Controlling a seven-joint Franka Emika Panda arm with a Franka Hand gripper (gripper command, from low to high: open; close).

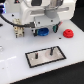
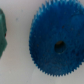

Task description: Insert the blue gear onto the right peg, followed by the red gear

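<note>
The blue gear [image 1: 44,32] lies on the white table, partly hidden under my gripper [image 1: 41,29], which hangs right above it. It fills the wrist view as a toothed blue disc [image 2: 56,46] with a dark centre hole, and a green fingertip shows at its left edge. The red gear [image 1: 66,34] rests on the table toward the exterior view's right of the blue one. A grey base plate [image 1: 56,57] with a dark border lies nearer the front and carries two thin upright pegs, one at the exterior view's left [image 1: 37,54] and one at its right [image 1: 50,50]. The jaws stand open.
One of my green fingertips hangs beside the blue gear at the wrist view's edge. The arm's white body [image 1: 42,12] and black cables [image 1: 10,22] fill the back of the exterior view. A small metal fixture [image 1: 19,32] stands at the exterior view's left.
</note>
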